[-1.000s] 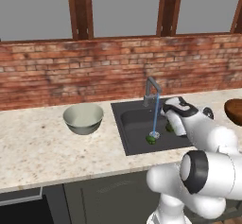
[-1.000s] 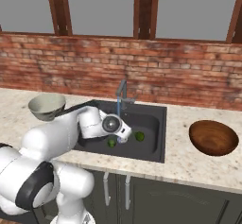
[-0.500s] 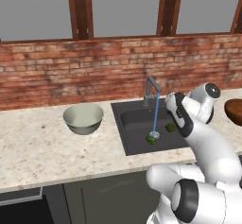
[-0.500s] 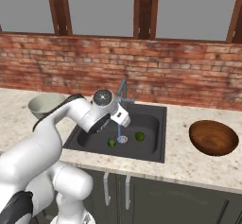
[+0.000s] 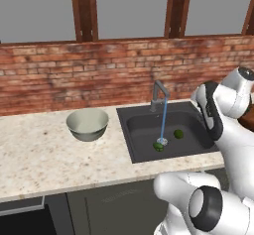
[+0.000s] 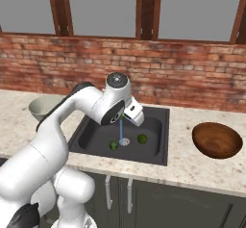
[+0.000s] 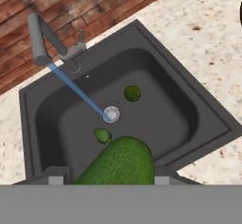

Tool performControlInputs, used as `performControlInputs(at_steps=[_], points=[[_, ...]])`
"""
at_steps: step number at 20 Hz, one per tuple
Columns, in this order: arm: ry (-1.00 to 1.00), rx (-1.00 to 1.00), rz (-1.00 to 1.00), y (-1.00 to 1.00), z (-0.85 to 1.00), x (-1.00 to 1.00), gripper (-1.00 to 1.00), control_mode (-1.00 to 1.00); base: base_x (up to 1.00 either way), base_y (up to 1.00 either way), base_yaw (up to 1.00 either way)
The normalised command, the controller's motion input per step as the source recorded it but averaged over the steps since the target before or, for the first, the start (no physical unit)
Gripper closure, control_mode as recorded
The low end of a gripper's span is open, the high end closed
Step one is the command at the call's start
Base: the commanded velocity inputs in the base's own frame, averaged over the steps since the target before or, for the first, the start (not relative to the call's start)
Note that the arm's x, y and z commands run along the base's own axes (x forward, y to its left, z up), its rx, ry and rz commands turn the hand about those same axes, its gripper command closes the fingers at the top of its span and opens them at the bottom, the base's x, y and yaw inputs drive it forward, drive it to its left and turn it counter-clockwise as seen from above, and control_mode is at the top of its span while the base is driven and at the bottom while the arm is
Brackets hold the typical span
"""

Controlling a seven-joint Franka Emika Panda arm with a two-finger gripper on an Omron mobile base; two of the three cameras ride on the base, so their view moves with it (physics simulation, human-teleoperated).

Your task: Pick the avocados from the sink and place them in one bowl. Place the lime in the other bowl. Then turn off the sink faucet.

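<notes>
End effector point(image 6: 136, 114): raised above the sink point(image 7: 198, 109), closed on one avocado point(image 7: 120, 164).
Sink contents: second avocado point(image 7: 102, 135) beside the drain; lime point(image 7: 132, 93) just beyond the drain.
Sink faucet point(image 7: 47, 41): running at the sink's back rim.
Brown bowl point(image 6: 217, 140) and pale bowl point(image 5: 88, 123): unfilled, flanking the sink.
Judged early; nothing placed.
Speckled bench point(image 5: 34, 154); brick wall point(image 5: 74, 80) behind the sink.

Matt dark sink point(image 7: 198, 119), grey metal faucet point(image 7: 45, 38), speckled stone counter point(image 5: 44, 159), rough brick wall point(image 6: 192, 73).
</notes>
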Motion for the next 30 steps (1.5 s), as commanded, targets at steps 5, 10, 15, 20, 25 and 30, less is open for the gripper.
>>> performControlInputs(at_steps=[5, 10, 15, 20, 25, 30], points=[[0.00, 0.00, -0.01, -0.40, 0.00, -0.30, 1.00, -1.00, 0.00, 0.00, 0.00], [0.00, 0.00, -0.01, -0.39, 0.00, -0.14, 1.00, -1.00, 0.00, 0.00, 0.00], [0.00, 0.00, -0.03, -0.46, 0.00, 0.00, 1.00, -1.00, 0.00, 0.00, 0.00], [0.00, 0.00, -0.04, -0.52, 0.00, 0.00, 1.00, -1.00, 0.00, 0.00, 0.00], [0.02, 0.00, -0.07, -0.59, 0.00, 0.00, 1.00, -1.00, 0.00, 0.00, 0.00], [0.01, 0.00, -0.05, -0.56, 0.00, 0.00, 1.00, -1.00, 0.00, 0.00, 0.00]])
